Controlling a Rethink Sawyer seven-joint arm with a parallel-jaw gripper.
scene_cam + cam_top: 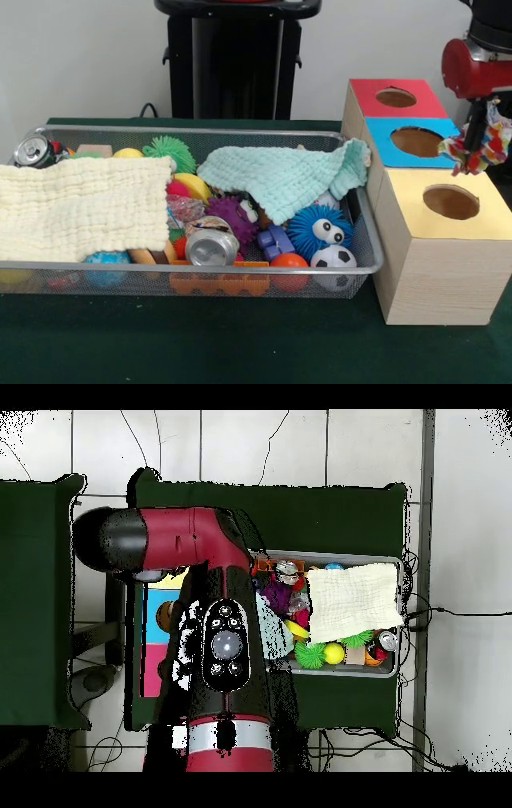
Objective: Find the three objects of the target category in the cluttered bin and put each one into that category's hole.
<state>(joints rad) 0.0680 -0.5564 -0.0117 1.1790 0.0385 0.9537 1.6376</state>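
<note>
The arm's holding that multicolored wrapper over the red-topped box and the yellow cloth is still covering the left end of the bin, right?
Not quite. In the front view the multicolored wrapper hangs from the gripper over the outer edge of the yellow-topped box, not over the red-topped box. The yellow cloth does cover the left end of the bin.

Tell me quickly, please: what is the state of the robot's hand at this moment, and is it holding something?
Hand: closed on a multicoloured crumpled wrapper, held above the outer edge of the yellow-topped wooden box.
</note>
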